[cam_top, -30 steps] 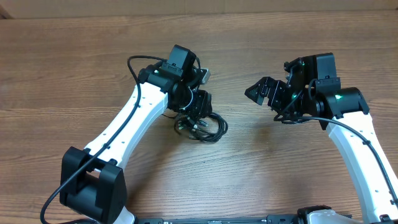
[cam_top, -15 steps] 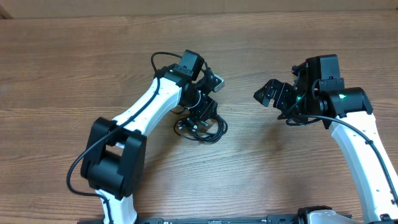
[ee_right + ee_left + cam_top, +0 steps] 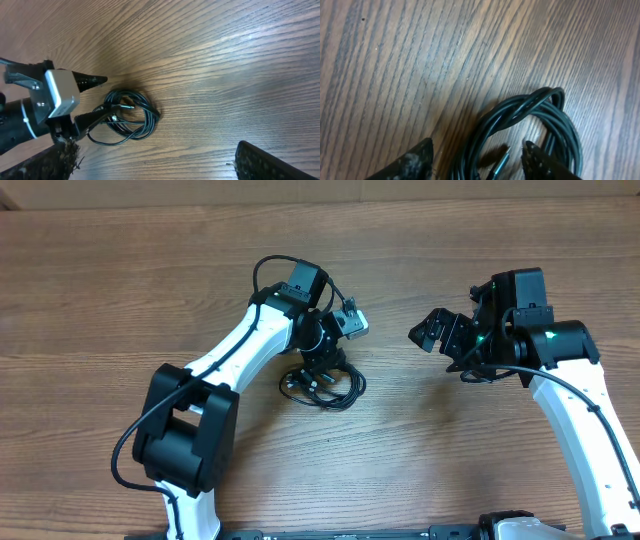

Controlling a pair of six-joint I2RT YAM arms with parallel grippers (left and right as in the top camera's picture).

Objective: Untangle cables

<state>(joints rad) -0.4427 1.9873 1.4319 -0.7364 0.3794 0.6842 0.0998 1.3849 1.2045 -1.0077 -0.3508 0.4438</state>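
A: Where is there room around the cables (image 3: 326, 387)?
B: The table (image 3: 400, 440) is bare to their right and on the robot's side. The left gripper (image 3: 480, 164) hangs over their far edge, fingers spread astride the coil.
A: And the right gripper (image 3: 432, 330)?
B: Well apart, with open wood between.

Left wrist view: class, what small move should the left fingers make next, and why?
Probably lower the left fingers slightly and close on the strands between them: they stand open astride one edge of the cables, which lie coiled together on the table.
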